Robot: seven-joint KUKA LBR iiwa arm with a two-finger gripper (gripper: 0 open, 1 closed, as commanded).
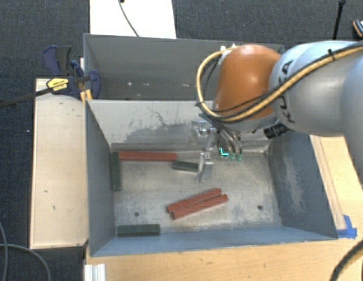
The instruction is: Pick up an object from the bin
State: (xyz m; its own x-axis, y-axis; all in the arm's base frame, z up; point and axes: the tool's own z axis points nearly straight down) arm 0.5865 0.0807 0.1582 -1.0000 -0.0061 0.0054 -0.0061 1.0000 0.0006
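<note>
Grey bin [99,174]. Reddish-brown: paired bars [197,203] mid-bin, long bar [147,155] toward bin's far wall. Dark green: thin bar [115,170] at bin's left wall.

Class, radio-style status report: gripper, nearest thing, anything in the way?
Gripper down mid-bin, at right end of small dark block. Long red bar close behind block. Two red bars nearer front, apart from gripper.

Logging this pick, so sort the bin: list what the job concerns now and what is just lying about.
Job: end effector; short dark green block beside it, mid-bin.

Lying about: long red bar at the back; two red bars nearer the front; wall-side green bar, left; front-left green bar.
</note>
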